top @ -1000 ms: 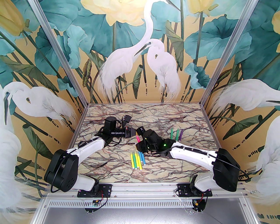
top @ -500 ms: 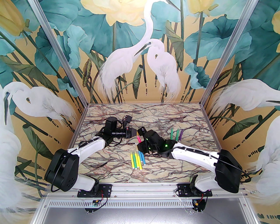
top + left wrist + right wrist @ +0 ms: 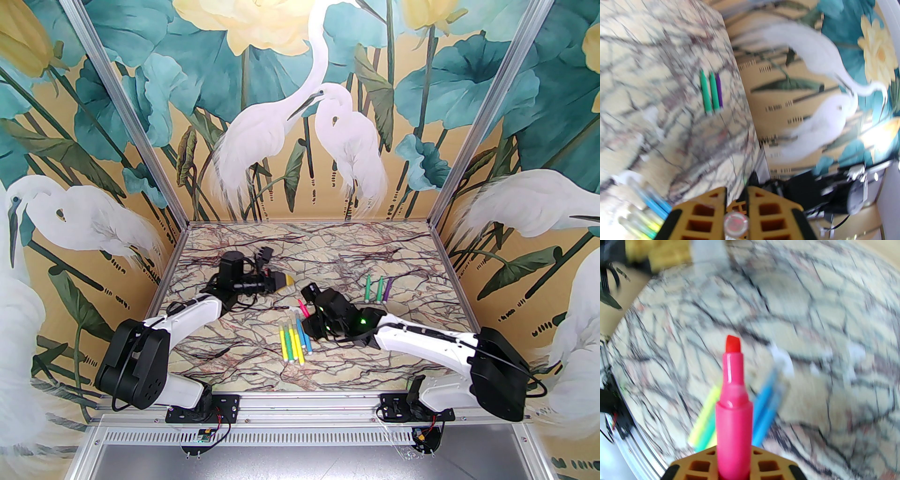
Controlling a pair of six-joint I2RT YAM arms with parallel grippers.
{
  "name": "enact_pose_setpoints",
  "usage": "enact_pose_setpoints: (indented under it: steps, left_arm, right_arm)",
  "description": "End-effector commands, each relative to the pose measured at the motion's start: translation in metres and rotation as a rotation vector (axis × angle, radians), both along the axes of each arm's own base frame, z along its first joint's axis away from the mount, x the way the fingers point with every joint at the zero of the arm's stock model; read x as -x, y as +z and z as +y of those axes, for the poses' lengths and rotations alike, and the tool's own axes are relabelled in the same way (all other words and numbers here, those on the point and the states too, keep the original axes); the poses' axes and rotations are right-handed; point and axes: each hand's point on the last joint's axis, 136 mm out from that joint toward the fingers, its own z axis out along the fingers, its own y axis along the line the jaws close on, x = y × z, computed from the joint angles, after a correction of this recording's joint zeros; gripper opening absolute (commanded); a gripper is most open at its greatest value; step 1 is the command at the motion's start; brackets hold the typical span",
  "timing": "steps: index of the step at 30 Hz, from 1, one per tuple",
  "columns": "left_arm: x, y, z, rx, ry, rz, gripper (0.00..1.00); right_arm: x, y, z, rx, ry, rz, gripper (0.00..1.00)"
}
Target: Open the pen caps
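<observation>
Nearest on the marble-patterned worktop (image 3: 225, 361) lies a tight row of slim plastic markers (image 3: 291, 342), yellow-green ones and two blue, six in all; they sit close together. Just beyond them the right jaws are clamped on one bright pink marker (image 3: 734, 408), its cap off and its red chisel tip bare, while the left jaws, farther back and to the left, are closed on one small clear round plastic cap (image 3: 736, 222). Well apart at the far right lie two green markers (image 3: 706, 96) and one purple marker (image 3: 719, 91), side by side.
</observation>
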Motion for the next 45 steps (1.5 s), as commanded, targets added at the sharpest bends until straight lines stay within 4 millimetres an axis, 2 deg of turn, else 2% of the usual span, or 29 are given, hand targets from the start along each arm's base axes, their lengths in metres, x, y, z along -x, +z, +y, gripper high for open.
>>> enact_pose_setpoints:
  steps: [1,4,9,15,24,31,40,45]
  left_arm:
    - [-0.008,0.000,0.003,0.011,0.032,-0.002,0.00]
    - [-0.011,-0.010,0.007,-0.016,0.054,0.030,0.00]
    - [-0.013,-0.034,0.020,-0.161,0.101,0.084,0.00]
    - [-0.012,-0.054,0.037,-0.329,0.134,0.112,0.00]
    - [-0.012,-0.074,0.063,-0.532,0.188,0.148,0.00]
    - [-0.011,-0.089,0.079,-0.650,0.215,0.183,0.00]
    - [-0.017,-0.095,0.091,-0.736,0.246,0.210,0.00]
    - [-0.020,-0.103,0.103,-0.809,0.285,0.228,0.00]
  right_arm:
    - [0.002,0.003,-0.011,0.010,-0.031,-0.010,0.09]
    - [0.000,0.004,-0.015,0.016,-0.047,-0.028,0.09]
    - [-0.012,0.009,-0.026,0.040,-0.113,-0.072,0.10]
    - [-0.044,0.013,-0.053,0.081,-0.268,-0.095,0.10]
    - [-0.087,0.026,-0.115,0.147,-0.499,-0.139,0.10]
    - [-0.100,0.027,-0.157,0.181,-0.604,-0.160,0.10]
    - [-0.115,0.024,-0.218,0.217,-0.774,-0.148,0.12]
    - [-0.123,0.011,-0.251,0.229,-0.885,-0.099,0.13]
